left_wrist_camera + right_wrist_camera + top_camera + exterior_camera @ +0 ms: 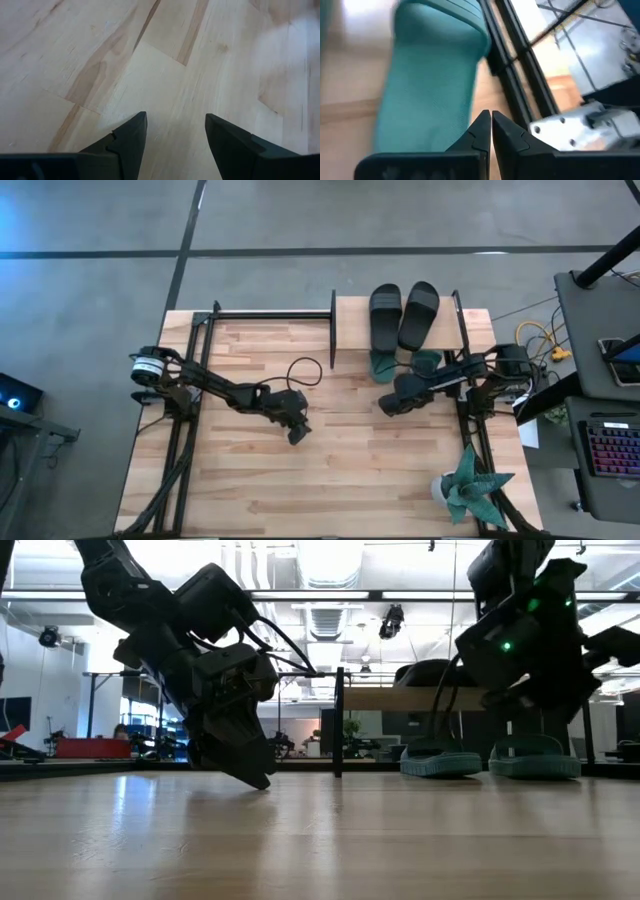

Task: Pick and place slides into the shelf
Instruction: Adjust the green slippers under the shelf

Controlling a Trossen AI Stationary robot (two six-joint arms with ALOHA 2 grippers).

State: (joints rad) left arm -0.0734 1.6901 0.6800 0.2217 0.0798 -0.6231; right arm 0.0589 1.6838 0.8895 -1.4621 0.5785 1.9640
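Both black slides (403, 316) lie on the shelf (350, 308) top board; both teal slides (488, 761) sit under it. Nothing looks left to place. My right jaws (386, 407) are clenched and empty beside the shelf; my left jaws (298, 435) are released over bare worktop (330, 480).

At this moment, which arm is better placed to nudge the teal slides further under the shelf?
Right. The right gripper, fingers shut, sits just in front of the teal slides under the shelf. The left gripper points down at bare table, farther off, fingers open.
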